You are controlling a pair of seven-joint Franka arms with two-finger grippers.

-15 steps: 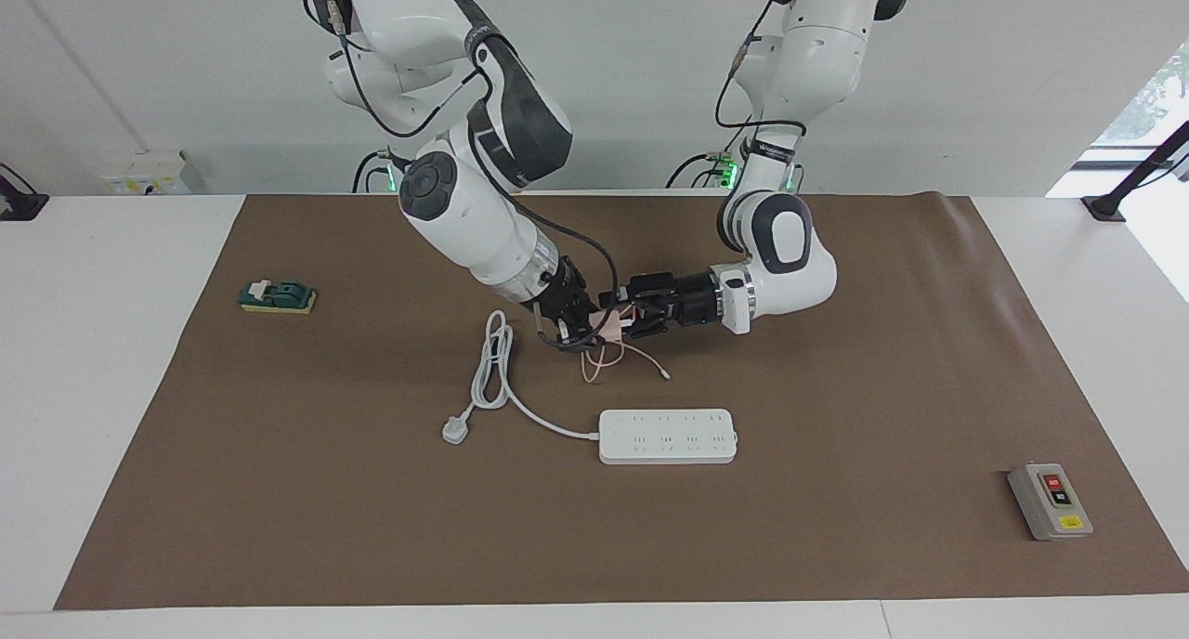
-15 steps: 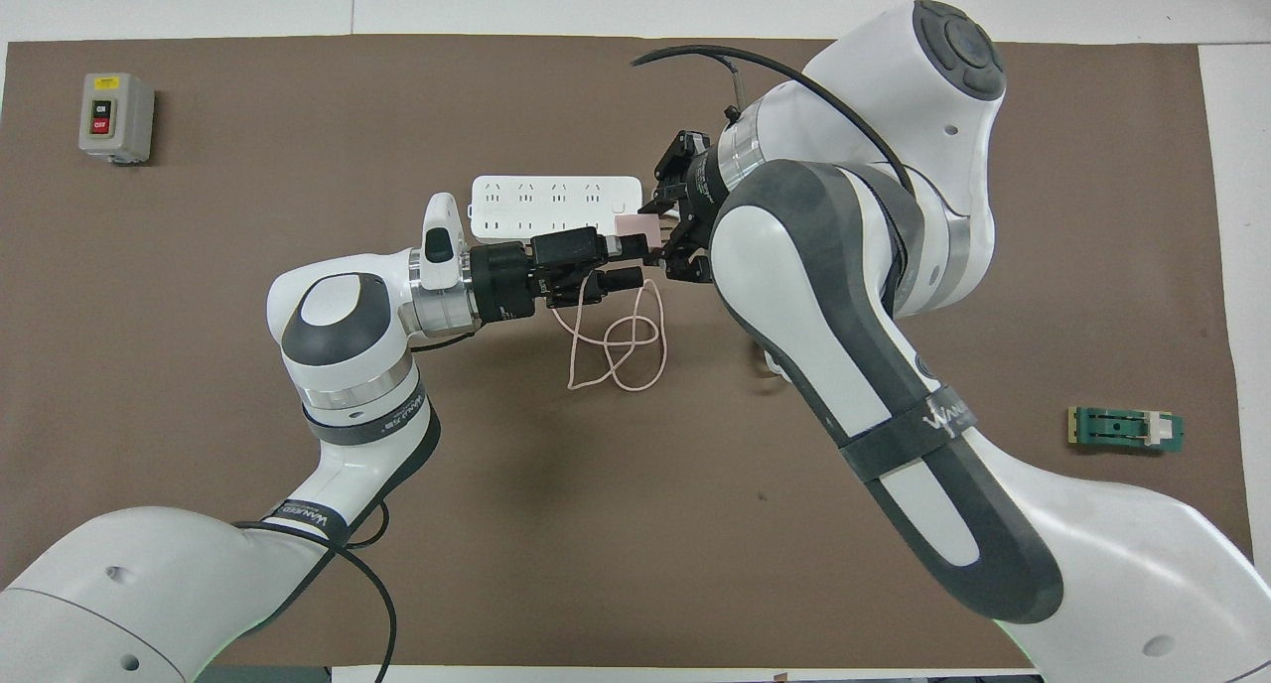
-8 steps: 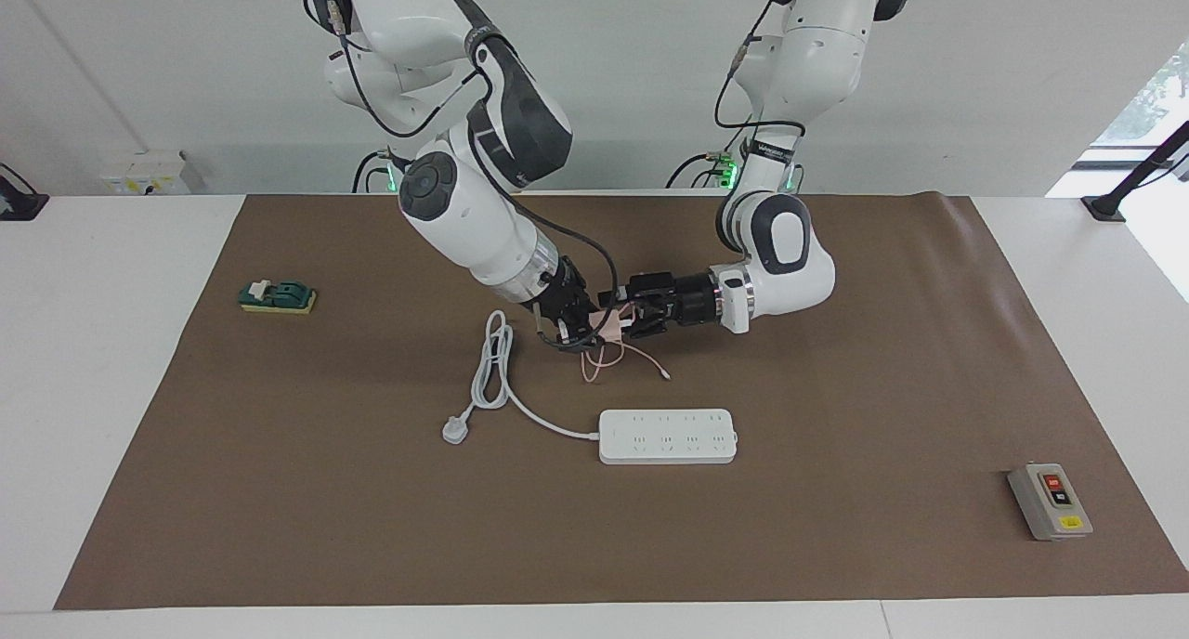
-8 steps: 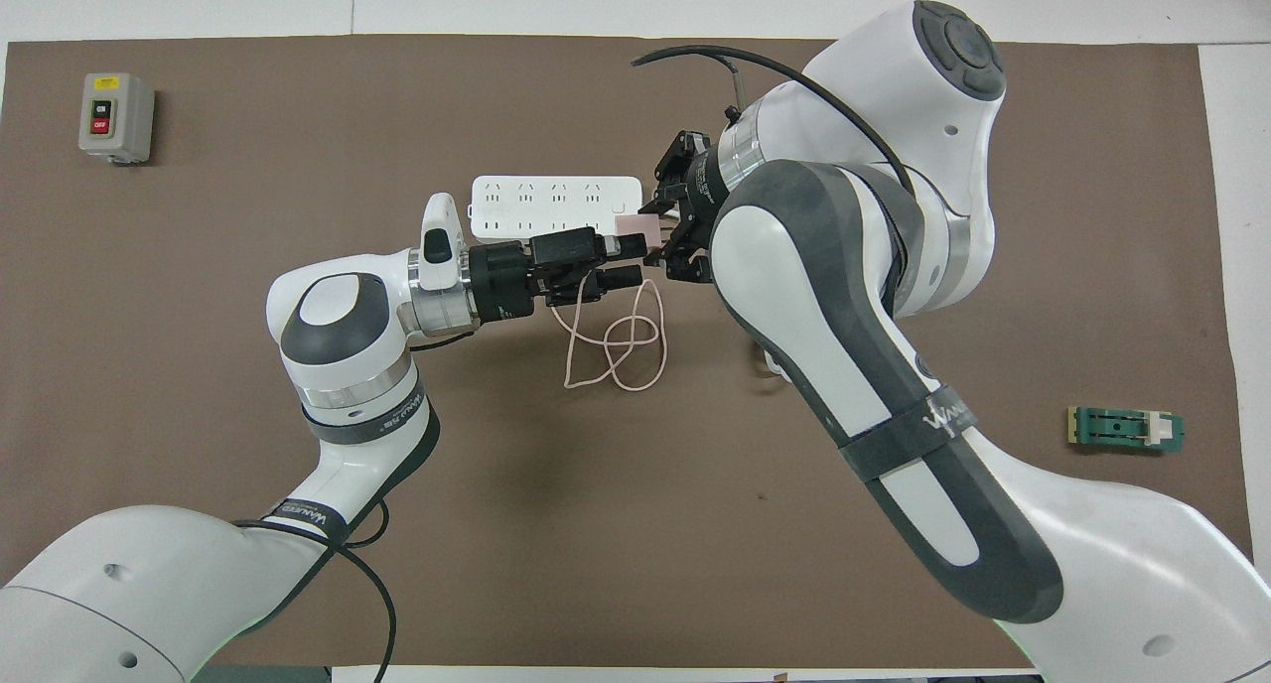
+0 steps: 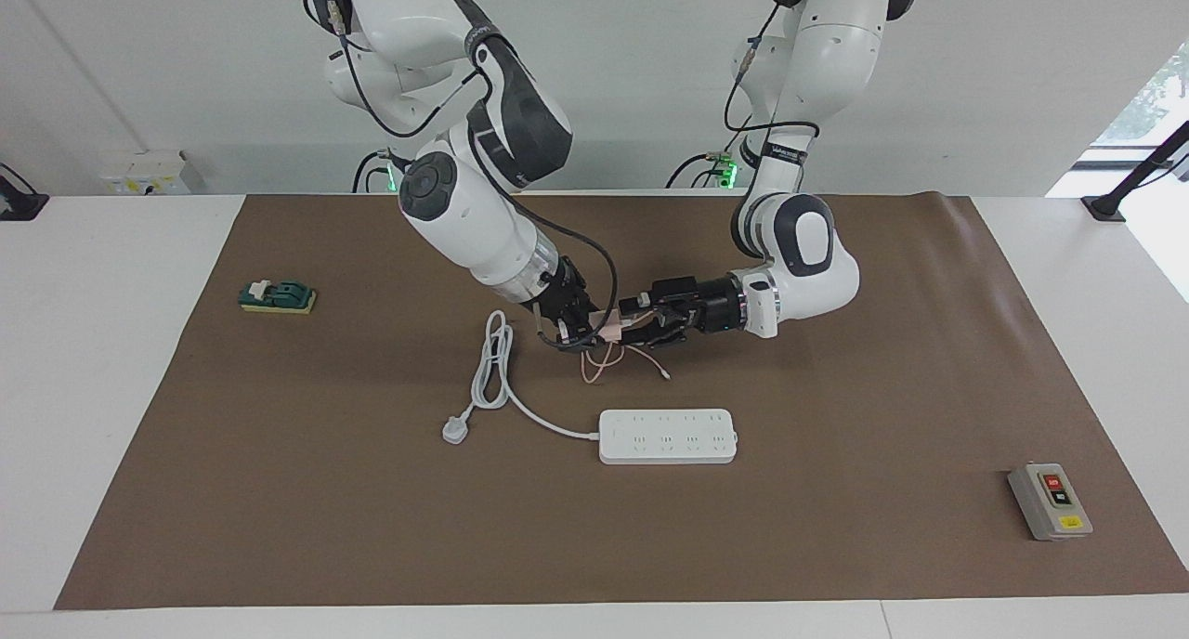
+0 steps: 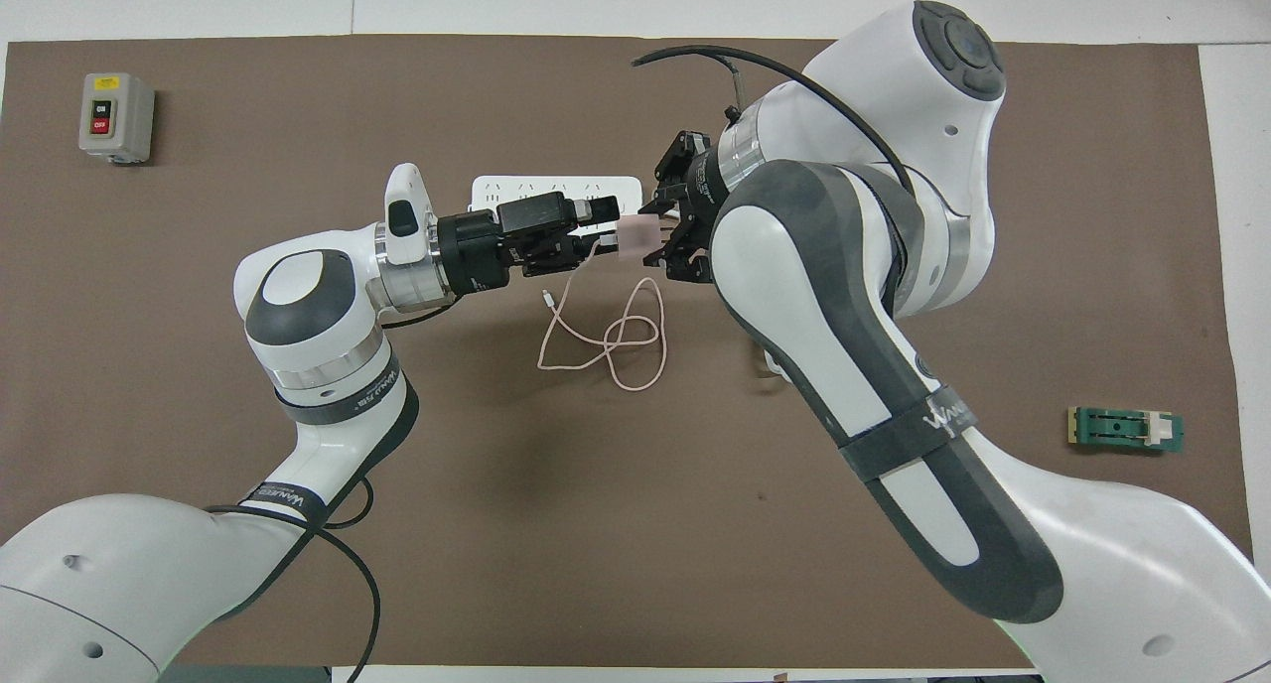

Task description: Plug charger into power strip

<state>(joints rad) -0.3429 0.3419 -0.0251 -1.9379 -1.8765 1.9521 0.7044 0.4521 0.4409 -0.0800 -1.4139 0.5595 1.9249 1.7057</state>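
The pale pink charger [image 5: 612, 324] [image 6: 635, 234] hangs in the air over the mat, with my right gripper [image 5: 594, 329] [image 6: 657, 236] shut on it. Its thin pink cable [image 5: 599, 360] [image 6: 608, 341] droops in loops onto the mat. My left gripper [image 5: 639, 323] [image 6: 599, 231] stands open just beside the charger, a small gap away from it, with the cable passing close under its fingers. The white power strip [image 5: 669, 435] [image 6: 487, 189] lies flat on the mat farther from the robots than both grippers. In the overhead view the left gripper covers part of it.
The strip's thick white cord [image 5: 492, 360] curls to a white plug [image 5: 453, 429] toward the right arm's end. A grey box with red and black buttons [image 5: 1050, 500] [image 6: 116, 117] sits at the left arm's end. A green block [image 5: 277, 296] [image 6: 1125, 429] lies at the right arm's end.
My left arm has moved a little, mostly farther out across the mat, and part of the cable shifted with it. The right arm has kept still.
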